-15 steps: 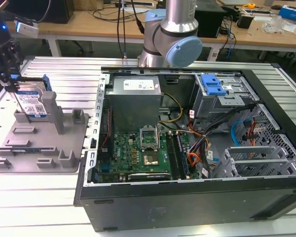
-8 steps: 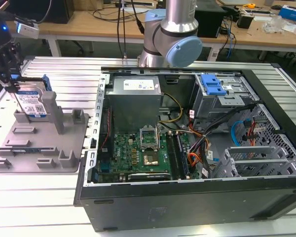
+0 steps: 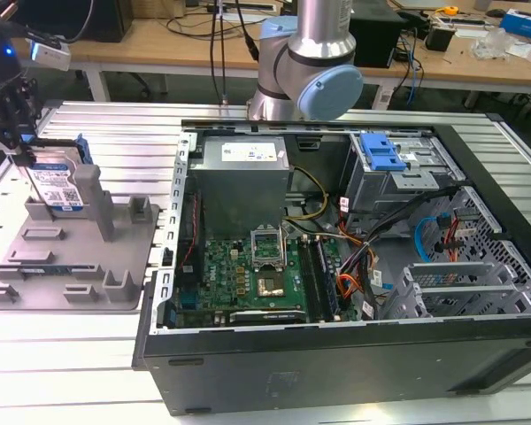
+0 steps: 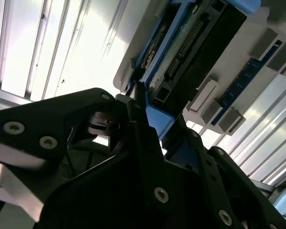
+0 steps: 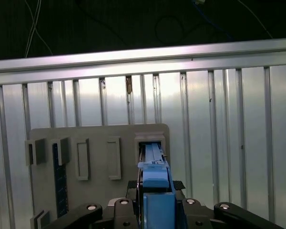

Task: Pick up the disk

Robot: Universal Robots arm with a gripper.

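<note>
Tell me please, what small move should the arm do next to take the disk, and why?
Probably a straight lift upward. The hand seems closed on the top edge of the disk, which stands upright in a slot of the grey tray; lifting along the slot should free it without jamming.

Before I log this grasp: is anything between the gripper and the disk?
Nothing visible. The gripper is down at the disk, which stands on edge in the grey tray; in the first wrist view the disk's blue rail sits between the fingers.
</note>
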